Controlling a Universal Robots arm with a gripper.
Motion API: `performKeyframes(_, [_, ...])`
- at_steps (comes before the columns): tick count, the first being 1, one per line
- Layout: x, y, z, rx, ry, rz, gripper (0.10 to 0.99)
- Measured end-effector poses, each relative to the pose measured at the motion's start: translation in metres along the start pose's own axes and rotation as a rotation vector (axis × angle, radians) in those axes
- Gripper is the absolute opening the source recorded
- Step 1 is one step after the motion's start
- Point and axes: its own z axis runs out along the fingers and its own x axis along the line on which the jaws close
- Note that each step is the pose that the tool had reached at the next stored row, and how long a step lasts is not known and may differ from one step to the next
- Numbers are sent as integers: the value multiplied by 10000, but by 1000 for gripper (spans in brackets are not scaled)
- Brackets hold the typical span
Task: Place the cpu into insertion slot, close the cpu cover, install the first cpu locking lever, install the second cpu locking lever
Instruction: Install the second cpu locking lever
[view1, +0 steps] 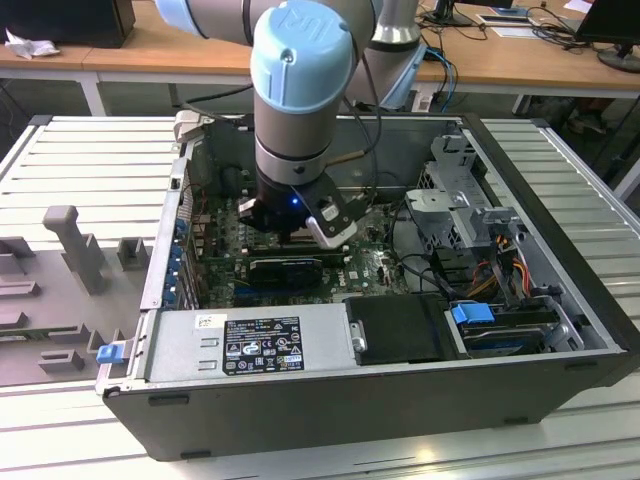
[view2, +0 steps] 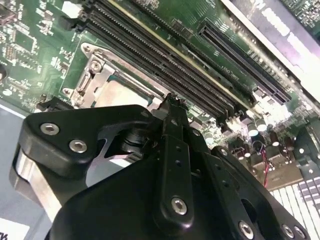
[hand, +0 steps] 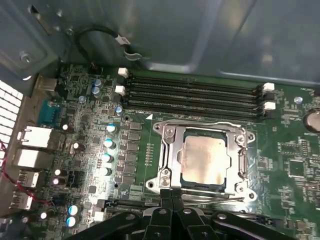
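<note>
CPU (hand: 202, 160), pale silvery-beige face up, sits in the insertion slot (hand: 240, 136) on the green motherboard (hand: 292, 165), with the cpu cover (hand: 172, 155) lying flat round it as a silver frame. Gripper (hand: 172, 202) fingers are pressed together, holding nothing, their tips at the near edge of the cover frame beside a thin silver lever rod (hand: 220, 198). In the second wrist view the fingers (view2: 172, 125) hide much of the socket; cover (view2: 97, 82) corner and a bit of the chip (view2: 117, 92) show past them. Four long black memory slots (hand: 195, 95) run just beyond the socket. Capacitors (hand: 107, 150) line one side. In the exterior view the arm (view1: 300, 90) reaches down into the open computer case (view1: 560, 260), a black card (view1: 285, 268) just near of the gripper (view1: 300, 225), power supply (view1: 250, 345) along the near wall.
</note>
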Motion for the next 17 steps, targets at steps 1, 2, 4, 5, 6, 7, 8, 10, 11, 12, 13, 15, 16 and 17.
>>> performKeyframes(1, [10,-5,19,-5,0,-2,106])
performKeyframes(2, [21,-8,28,-19,0,-1,106])
performKeyframes(4, [48,-26,35,-203,-18,-9,106])
performKeyframes(5, [53,-39,32,-265,-25,-10,106])
performKeyframes(6, [57,-67,25,-363,-35,-10,106])
performKeyframes(7, [65,-90,18,-489,-48,-13,106])
performKeyframes(8, [82,-104,16,-622,-61,-15,106])
performKeyframes(10, [103,-112,24,-735,-72,-15,106])
performKeyframes(11, [117,-114,35,-777,-77,-17,106])
performKeyframes(12, [122,-116,47,-793,-78,-18,106])
performKeyframes(13, [123,-121,63,-802,-78,-20,106])
performKeyframes(15, [126,-130,91,-846,-82,-21,106])
performKeyframes(16, [128,-135,108,-897,-87,-21,106])
performKeyframes(17, [129,-137,118,-926,-90,-21,106])
